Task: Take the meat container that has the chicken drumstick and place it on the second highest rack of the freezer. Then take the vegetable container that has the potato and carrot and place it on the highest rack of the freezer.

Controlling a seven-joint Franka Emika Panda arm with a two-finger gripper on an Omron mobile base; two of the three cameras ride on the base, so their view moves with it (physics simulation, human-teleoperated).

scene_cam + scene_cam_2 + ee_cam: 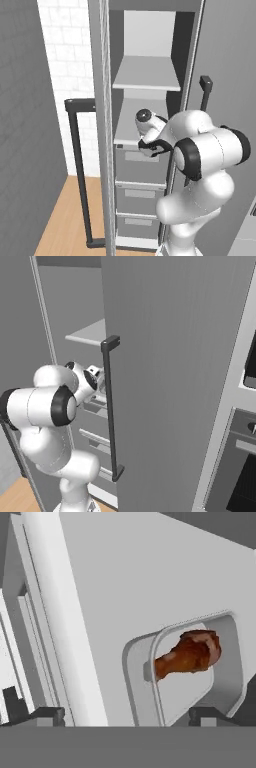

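Observation:
The meat container (pixel 140 677), a pale grey tray, holds the brown chicken drumstick (pixel 189 653). It rests flat on the second highest rack (pixel 100 597), the lower shelf board of the freezer (pixel 140 197). My gripper (pixel 127 714) is open just in front of the tray, its fingertips (pixel 50 714) spread wide and holding nothing. From the base, my gripper (pixel 151 146) reaches in over the second highest rack (pixel 127 122). Above it is the bare highest rack (pixel 147 75). The vegetable container, potato and carrot are out of view.
The freezer door (pixel 102 150) stands open on the left, its dark bar handle (pixel 77 170) sticking out. Three grey drawers (pixel 142 165) sit below the shelves. A closed grey door (pixel 170 381) with a long dark handle (pixel 110 406) stands close on the right.

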